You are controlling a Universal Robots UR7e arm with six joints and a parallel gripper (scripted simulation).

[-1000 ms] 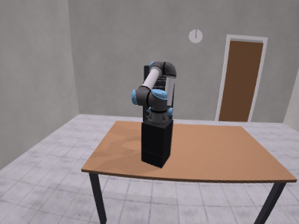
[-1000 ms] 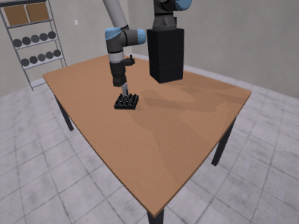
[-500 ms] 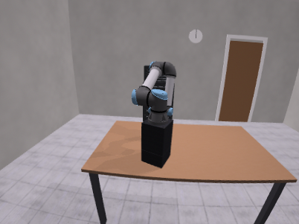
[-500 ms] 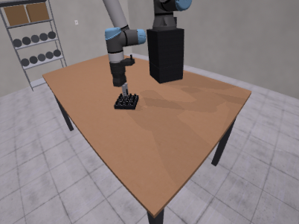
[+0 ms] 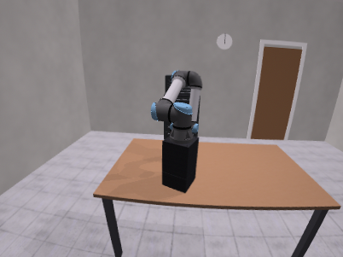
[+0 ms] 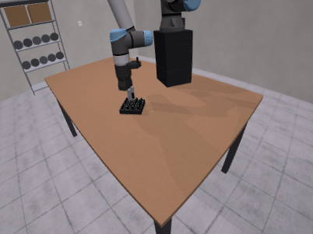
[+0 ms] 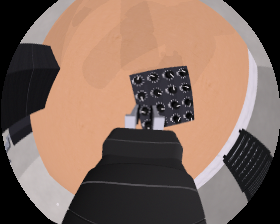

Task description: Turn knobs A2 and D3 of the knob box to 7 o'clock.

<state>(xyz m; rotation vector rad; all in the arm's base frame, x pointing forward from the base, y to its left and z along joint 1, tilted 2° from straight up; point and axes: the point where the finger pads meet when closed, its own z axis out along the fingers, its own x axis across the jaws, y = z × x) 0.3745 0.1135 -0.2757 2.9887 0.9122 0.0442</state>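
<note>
Top view: pedestal (image 5: 179,166) and arm hide the work; progress unreadable. Exterior view: knob box (image 6: 132,107) stands on the table (image 6: 187,139), near the middle; claw (image 6: 131,93) poised over the box's far edge. Wrist view: claw (image 7: 144,121) part open, fingers straddling a knob at the box's (image 7: 164,97) near edge, gripping nothing. Knob lines too small to read; likely one knob just released, cannot tell which remains.
</note>
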